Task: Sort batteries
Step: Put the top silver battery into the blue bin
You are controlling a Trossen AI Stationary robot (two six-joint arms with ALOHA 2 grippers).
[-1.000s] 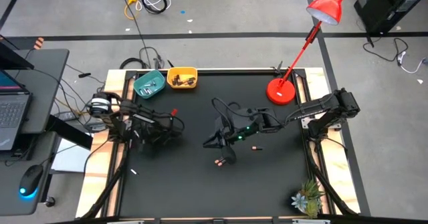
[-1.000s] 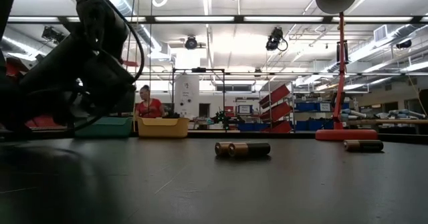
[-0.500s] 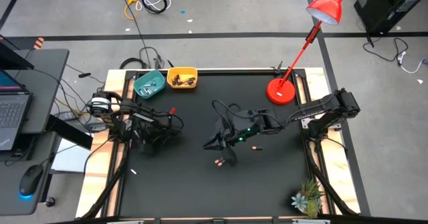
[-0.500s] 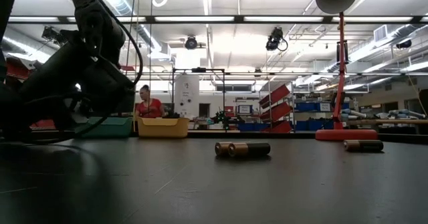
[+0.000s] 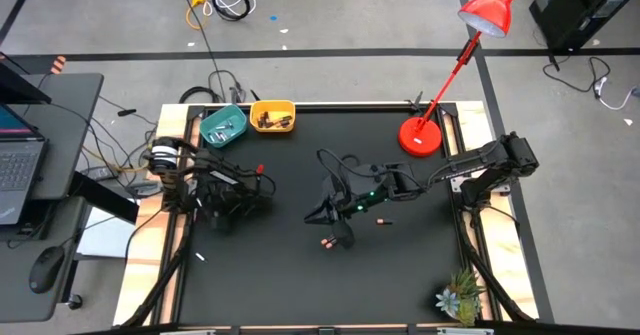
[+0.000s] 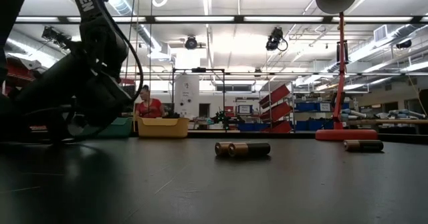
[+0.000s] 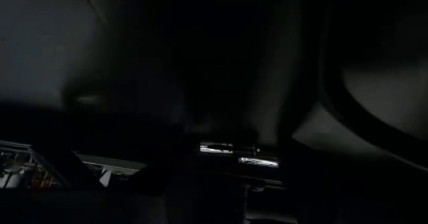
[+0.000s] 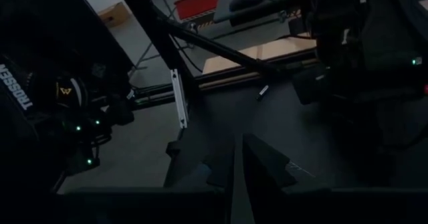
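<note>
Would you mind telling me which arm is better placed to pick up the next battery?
Probably the right: its shut gripper sits mid-table beside the loose batteries, while the left gripper is far off.

A: Where do the two small plastic bowls [image 5: 247,121] sit?
B: Side by side at the black table's [image 5: 300,285] far left corner.

A: And the loose cylindrical batteries [image 5: 328,241]?
B: Mid-table, near the right gripper [image 5: 322,213]; the round-based desk lamp [image 5: 421,135] stands far right.

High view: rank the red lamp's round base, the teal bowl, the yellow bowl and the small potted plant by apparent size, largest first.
1. Red lamp's round base
2. Teal bowl and yellow bowl: look alike, unranked
3. Small potted plant, close to the bowls, so unsure
</note>
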